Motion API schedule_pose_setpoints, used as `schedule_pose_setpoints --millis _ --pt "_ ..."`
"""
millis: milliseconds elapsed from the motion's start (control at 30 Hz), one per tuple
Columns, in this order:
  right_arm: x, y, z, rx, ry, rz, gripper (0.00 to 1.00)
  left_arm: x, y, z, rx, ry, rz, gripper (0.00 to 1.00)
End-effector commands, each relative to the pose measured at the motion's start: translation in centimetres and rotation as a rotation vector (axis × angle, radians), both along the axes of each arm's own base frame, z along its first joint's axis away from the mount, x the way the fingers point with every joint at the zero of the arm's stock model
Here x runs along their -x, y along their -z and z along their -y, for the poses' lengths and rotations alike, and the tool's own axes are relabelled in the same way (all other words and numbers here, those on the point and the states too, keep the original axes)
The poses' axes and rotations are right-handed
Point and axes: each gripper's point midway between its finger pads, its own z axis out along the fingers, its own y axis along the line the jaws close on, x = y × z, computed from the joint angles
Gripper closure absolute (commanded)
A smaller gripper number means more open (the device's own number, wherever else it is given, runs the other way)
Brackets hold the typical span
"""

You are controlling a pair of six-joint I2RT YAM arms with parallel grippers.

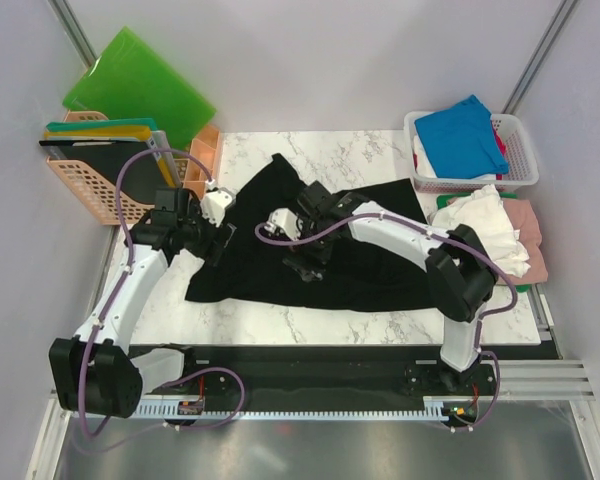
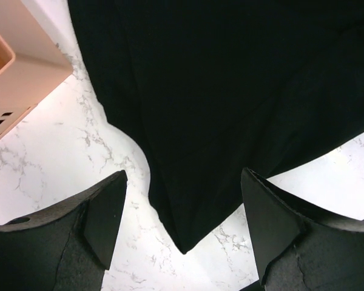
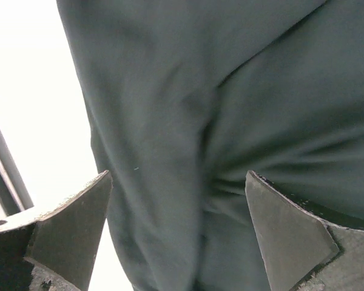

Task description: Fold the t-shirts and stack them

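While left fingers point(image 2: 103, 212) gape, the black t-shirt point(image 2: 230, 91) lies between them; ungripped.

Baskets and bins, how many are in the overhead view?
3: a peach lattice basket at far left holding boards, a small peach bin just right of it, and a white basket at far right holding a blue shirt. None seems hidden.
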Motion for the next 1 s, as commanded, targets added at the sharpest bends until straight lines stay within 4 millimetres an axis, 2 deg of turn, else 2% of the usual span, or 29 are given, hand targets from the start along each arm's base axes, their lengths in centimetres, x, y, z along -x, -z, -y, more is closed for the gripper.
schedule_pose_setpoints --millis 0,33,67,100,133,167,200,233,267,300,333,367,400,433,467,500,533,633,667,700,733,767,800,867,933,967 --pt "-3.1 -11.0 -2.1 -0.17 0.024 0.227 0.02 -2.0 -1.2 1.3 0.05 0.049 0.043 0.17" --pt "-4.0 -12.9 -1.7 -0.17 0.05 0.296 0.02 -2.3 -1.2 1.4 0.054 0.053 0.046 0.17" --pt "-4.4 -13.8 -1.3 -0.166 0.066 0.333 0.02 -2.9 -1.6 1.8 0.056 0.062 0.056 0.17" --pt "-5.0 -14.5 -0.8 -0.157 0.088 0.371 0.02 -3.4 -1.4 1.9 0.054 0.063 0.049 0.11" --pt "-5.9 -15.4 0.5 -0.12 0.144 0.436 0.02 -4.1 -1.7 2.1 0.057 0.069 0.062 0.11" --pt "-6.9 -15.7 1.4 -0.108 0.195 0.463 0.02 -5.0 -2.9 2.6 0.059 0.081 0.091 0.11" --pt "-7.6 -16.3 2.5 -0.103 0.246 0.488 0.02 -5.8 -2.3 2.9 0.053 0.085 0.071 0.1" --pt "-8.0 -15.4 3.8 -0.084 0.326 0.472 0.02 -7.1 -3.6 3.1 0.041 0.082 0.101 0.09" --pt "-9.5 -15.3 5.5 -0.093 0.409 0.474 0.02 -7.7 -3.7 3.7 0.028 0.096 0.104 0.09" --pt "-10.0 -15.1 6.4 -0.107 0.455 0.458 0.02 -8.5 -3.5 4.1 0.017 0.101 0.098 0.08" --pt "-10.7 -13.4 8.5 -0.097 0.551 0.406 0.02 -10.2 -3.6 4.8 0.01 0.109 0.1 0.08" --pt "-11.5 -12.8 9.1 -0.107 0.592 0.394 0.02 -10.8 -3.1 5.8 0.015 0.131 0.082 0.07" --pt "-12.0 -11.2 10.0 -0.081 0.627 0.364 0.02 -11.5 -2.9 6.5 0.019 0.143 0.071 0.07" --pt "-12.6 -10.0 11.3 -0.052 0.681 0.343 0.02 -13.0 -2.1 7.8 0.023 0.165 0.049 0.06" --pt "-13.2 -9.2 12.0 -0.027 0.706 0.34 0.02 -13.5 -1.5 8.4 0.022 0.174 0.028 0.06" --pt "-13.9 -7.9 12.3 0.0 0.723 0.323 0.02 -14.3 -1.0 8.8 0.017 0.177 0.017 0.04" --pt "-14.5 -7.3 12.7 0.007 0.742 0.314 0.02 -15.9 0.5 9.5 0.009 0.176 -0.01 0.02" --pt "-16.6 -6.1 12.6 0.02 0.778 0.317 0.02 -18.6 3.5 10.5 -0.006 0.179 -0.055 0.01" --pt "-17.1 -4.9 12.5 0.04 0.774 0.307 0.02 -19.2 4.4 10.5 -0.013 0.175 -0.067 0.01" --pt "-18.1 -5.4 12.2 0.033 0.786 0.325 0.02 -20.3 4.3 10.6 -0.024 0.17 -0.048 0.01" --pt "-18.7 -5.3 12.4 0.042 0.801 0.332 0.02 -20.7 6.6 10.6 -0.041 0.169 -0.084 0.0" --pt "-19.3 -4.1 12.5 0.065 0.807 0.321 0.02 -21.1 7.1 10.4 -0.05 0.165 -0.089 0.0" --pt "-20.0 -4.4 12.4 0.06 0.815 0.332 0.02 -21.8 7.2 10.3 -0.063 0.161 -0.077 0.0" --pt "-20.9 -3.2 13.3 0.078 0.844 0.315 0.02 -22.2 8.5 10.4 -0.07 0.157 -0.096 0.0" --pt "-21.7 -3.0 14.1 0.069 0.876 0.303 0.02 -22.3 8.7 10.5 -0.058 0.157 -0.098 0.0" --pt "-22.0 -2.1 14.6 0.078 0.886 0.29 0.02 -22.3 9.1 10.6 -0.058 0.157 -0.105 0.0"
